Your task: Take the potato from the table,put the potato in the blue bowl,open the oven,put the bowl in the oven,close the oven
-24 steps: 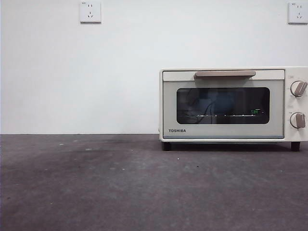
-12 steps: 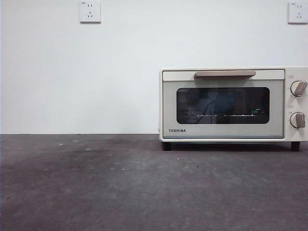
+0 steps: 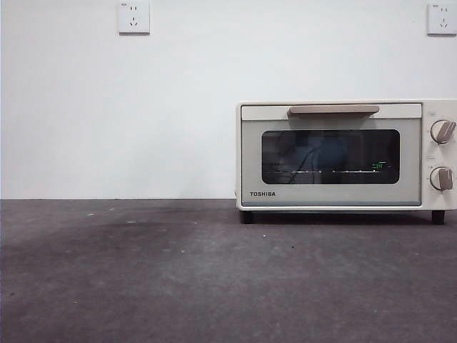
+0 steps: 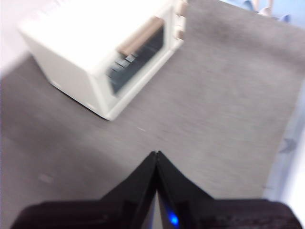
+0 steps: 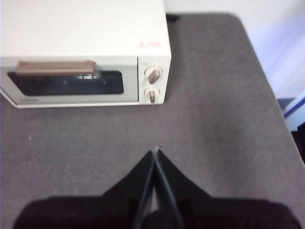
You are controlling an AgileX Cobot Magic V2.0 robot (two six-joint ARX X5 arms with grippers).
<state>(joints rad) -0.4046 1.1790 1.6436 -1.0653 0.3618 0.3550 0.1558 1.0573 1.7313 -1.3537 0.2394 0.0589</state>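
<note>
Cream-white and boxy, the oven (image 3: 346,156) stands on the dark grey bench (image 3: 178,279) toward the right of the front view, its back close to the white wall (image 3: 143,107). Its dark glass door (image 3: 330,156) is shut, with the tan bar handle (image 3: 333,110) across the top and two knobs (image 3: 443,131) stacked on the right panel. Something bluish shows faintly behind the glass, too dim to identify. The potato and the blue bowl cannot be seen on the bench in any view. Two wall sockets (image 3: 134,17) sit high on the wall.

The left end effector (image 4: 157,155) hangs above bare bench, well apart from the oven (image 4: 102,52), its two black jaws pressed together with nothing between them. The right end effector (image 5: 155,153) also hangs over bare bench, in front of the oven (image 5: 83,52) near the knob end, jaws closed tip to tip and empty.
</note>
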